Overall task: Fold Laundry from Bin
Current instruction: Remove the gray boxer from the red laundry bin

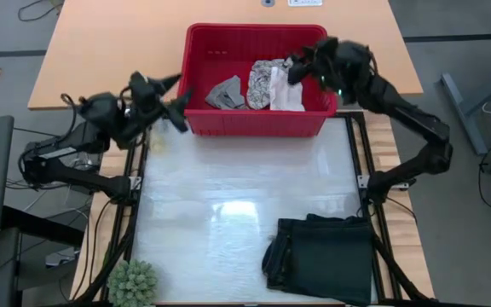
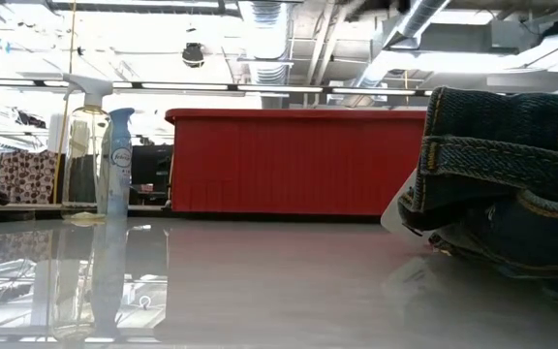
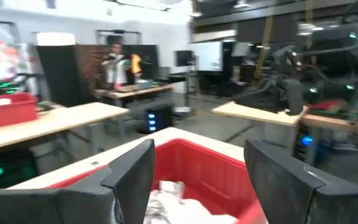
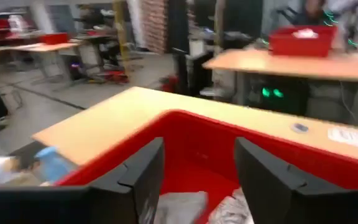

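Retrieval from the red bin (image 1: 254,126) is in hand; both claws, left claw (image 1: 174,101) and right claw (image 1: 299,70), are held apart, and descent onto the leaf-patterned cloth (image 1: 262,83) is judged next.

Red bin (image 1: 254,119); inside, grey cloth (image 1: 226,92), white-grey leaf-patterned cloth (image 1: 261,83), plain whitish cloth (image 1: 285,90). Blackish-green folded garment (image 1: 322,258) on glossy white table (image 1: 228,196). Green plant (image 1: 133,283).

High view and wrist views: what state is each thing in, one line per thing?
bin: upright, holding cloths.
dark garment: folded, on the table's near right part.
leaf-patterned cloth: crumpled in the bin.
whitish cloth: crumpled in the bin, right of it.
grey cloth: bunched in the bin.
left gripper: open, empty, at the bin's left end.
right gripper: open, empty, over the bin's right end.
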`<state>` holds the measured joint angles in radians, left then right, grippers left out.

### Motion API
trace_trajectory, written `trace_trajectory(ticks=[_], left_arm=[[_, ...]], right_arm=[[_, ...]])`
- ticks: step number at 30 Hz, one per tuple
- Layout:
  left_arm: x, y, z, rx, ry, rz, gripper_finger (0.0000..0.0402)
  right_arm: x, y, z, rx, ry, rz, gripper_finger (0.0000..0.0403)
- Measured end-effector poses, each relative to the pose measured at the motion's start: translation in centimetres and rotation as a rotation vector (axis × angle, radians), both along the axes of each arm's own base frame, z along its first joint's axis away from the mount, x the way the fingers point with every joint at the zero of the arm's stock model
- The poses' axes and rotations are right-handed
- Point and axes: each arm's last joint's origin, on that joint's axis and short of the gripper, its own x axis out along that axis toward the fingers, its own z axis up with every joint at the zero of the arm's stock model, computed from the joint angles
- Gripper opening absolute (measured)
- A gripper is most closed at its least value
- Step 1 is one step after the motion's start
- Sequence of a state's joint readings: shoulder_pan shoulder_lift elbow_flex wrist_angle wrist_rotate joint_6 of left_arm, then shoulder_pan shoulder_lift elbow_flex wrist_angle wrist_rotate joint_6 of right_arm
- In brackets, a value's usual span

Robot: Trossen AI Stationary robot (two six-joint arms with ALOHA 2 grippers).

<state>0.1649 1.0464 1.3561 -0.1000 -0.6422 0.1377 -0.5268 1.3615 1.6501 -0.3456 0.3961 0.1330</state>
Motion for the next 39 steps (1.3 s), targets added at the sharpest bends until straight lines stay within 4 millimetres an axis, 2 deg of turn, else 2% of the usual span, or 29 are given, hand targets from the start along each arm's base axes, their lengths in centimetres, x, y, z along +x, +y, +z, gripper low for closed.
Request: trace_trajectory(ticks=[4,9,14,19,21,29,35,39], left_arm=[[1.2,2.5,-0.1,-0.021,0.015,0.092,0.0235],[3.0,5.8,-1.6,-0.128,0.030,0.136,0.0235],[4.6,8.5,-3.7,-0.240,0.057,0.099,0.0235],[5.7,11.0,-4.6,-0.229,0.061,0.090,0.0235],[5.9,11.8,-4.9,-0.220,0.058,0.069,0.0235],[5.2,13.2,-3.9,-0.174,0.079,0.026,0.0235],[4.0,13.9,-2.3,-0.121,0.075,0.057,0.0235],[3.5,14.4,-1.7,-0.099,0.069,0.073,0.0235]], right_arm=[[-1.1,-2.6,-0.5,0.052,-0.024,0.054,0.0236],[-1.2,-4.7,-1.4,0.045,0.045,0.086,0.0233],[0.5,-6.7,-2.9,0.048,0.068,0.073,0.0232],[2.6,-8.3,-4.8,0.066,0.088,0.079,0.0232],[3.2,-8.7,-4.7,0.065,0.087,0.088,0.0232],[4.6,-9.9,-2.2,0.018,0.046,0.091,0.0232],[6.0,-11.1,-2.1,0.041,0.078,0.090,0.0232],[6.3,-11.4,-2.4,0.063,0.130,0.093,0.0232]])
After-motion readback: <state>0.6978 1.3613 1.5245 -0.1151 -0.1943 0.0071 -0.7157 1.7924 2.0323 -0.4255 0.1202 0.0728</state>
